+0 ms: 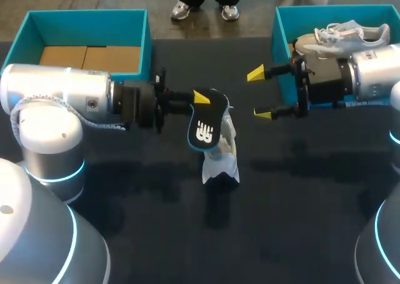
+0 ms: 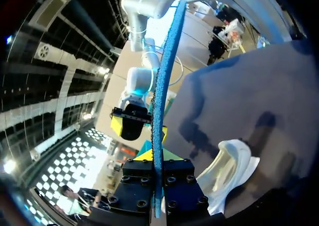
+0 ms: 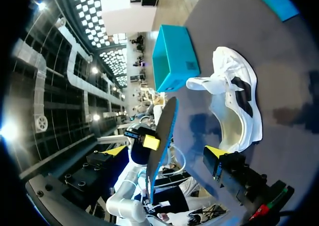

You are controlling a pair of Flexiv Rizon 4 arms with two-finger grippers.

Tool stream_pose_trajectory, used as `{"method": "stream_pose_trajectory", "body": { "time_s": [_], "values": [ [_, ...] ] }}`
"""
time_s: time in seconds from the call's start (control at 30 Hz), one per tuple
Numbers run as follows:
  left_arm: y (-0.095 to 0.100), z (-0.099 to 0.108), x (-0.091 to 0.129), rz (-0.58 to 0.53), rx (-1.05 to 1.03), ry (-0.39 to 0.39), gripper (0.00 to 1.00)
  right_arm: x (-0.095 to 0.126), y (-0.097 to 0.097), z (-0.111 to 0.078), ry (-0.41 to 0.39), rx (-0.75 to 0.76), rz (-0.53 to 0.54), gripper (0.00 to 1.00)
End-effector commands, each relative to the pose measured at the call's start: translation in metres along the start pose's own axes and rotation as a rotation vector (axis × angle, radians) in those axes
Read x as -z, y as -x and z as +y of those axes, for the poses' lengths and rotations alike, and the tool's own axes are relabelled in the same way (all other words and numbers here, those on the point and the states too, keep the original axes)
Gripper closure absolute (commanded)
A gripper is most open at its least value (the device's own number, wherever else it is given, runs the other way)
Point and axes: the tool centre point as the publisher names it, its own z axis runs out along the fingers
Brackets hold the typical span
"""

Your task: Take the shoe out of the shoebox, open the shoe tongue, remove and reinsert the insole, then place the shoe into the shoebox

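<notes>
Pinching insole [image 1: 204, 126], long axis far-to-near.

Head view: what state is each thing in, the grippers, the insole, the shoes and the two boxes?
left gripper: shut on the insole.
insole: out of the shoe, held in the air.
white shoe: on the table, insole out.
right gripper: open, holding nothing.
left shoebox: open, no shoe inside.
right shoebox: open, second shoe inside.

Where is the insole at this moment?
In the head view, the insole is held in the left gripper near the middle of the table, just over the white shoe.
</notes>
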Motion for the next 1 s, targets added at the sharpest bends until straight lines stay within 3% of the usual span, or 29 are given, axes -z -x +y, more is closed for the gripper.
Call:
{"method": "stream_pose_trajectory", "body": {
  "time_s": [0.03, 0.3, 0.67, 1.0],
  "values": [
    [-0.004, 0.006, 0.003, 0.005, 0.059, -0.016, 1.0, -0.005, 0.002, -0.01, 0.036, -0.02, -0.024, 0.0],
    [-0.016, 0.007, 0.006, -0.033, 0.221, -0.075, 1.0, -0.009, 0.017, -0.021, 0.117, -0.083, -0.07, 0.0],
    [-0.02, -0.003, 0.011, -0.13, 0.345, -0.189, 1.0, -0.02, 0.048, -0.044, 0.122, -0.17, -0.079, 0.0],
    [-0.03, -0.007, 0.002, -0.178, 0.435, -0.25, 1.0, -0.03, 0.067, -0.049, 0.118, -0.213, -0.075, 0.0]
  ]
}}
